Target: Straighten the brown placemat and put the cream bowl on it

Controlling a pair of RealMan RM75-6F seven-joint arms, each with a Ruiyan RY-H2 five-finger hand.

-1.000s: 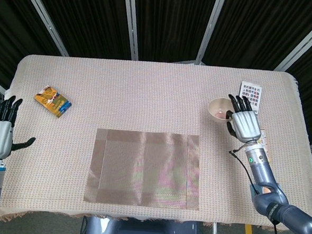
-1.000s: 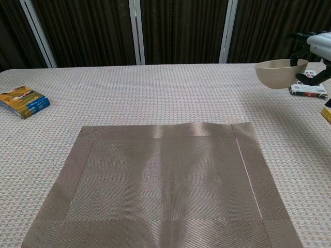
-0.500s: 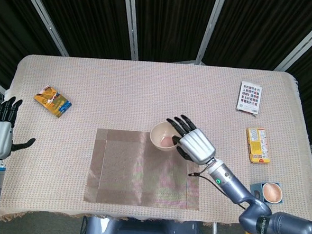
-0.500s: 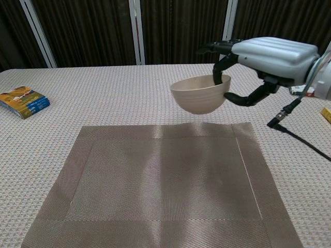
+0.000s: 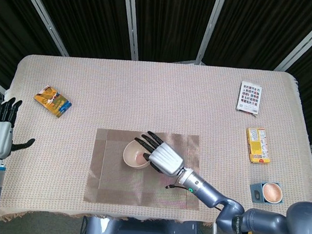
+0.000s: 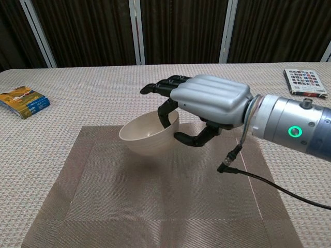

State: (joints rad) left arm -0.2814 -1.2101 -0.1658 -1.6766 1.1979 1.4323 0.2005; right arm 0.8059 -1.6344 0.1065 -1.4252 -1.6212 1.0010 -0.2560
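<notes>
The brown placemat (image 5: 114, 186) (image 6: 170, 206) lies flat and square-on at the table's front centre. My right hand (image 5: 163, 157) (image 6: 209, 103) grips the cream bowl (image 5: 134, 154) (image 6: 147, 135) by its rim, with fingers inside and the thumb under the outer wall. The bowl hangs tilted a little above the middle of the mat, with its shadow below it. My left hand (image 5: 0, 131) stays at the table's left edge, fingers spread and holding nothing; the chest view does not show it.
A blue-and-orange packet (image 5: 52, 101) (image 6: 23, 101) lies at the left. At the right are a patterned card (image 5: 250, 97) (image 6: 305, 81), a yellow box (image 5: 257, 145) and a small round container (image 5: 270, 192). A thin cable (image 6: 269, 183) trails from my right wrist over the mat.
My right hand carried the bowl from the table's far right leftward and down, from the mat's back edge to low over its middle. The left hand has not moved.
</notes>
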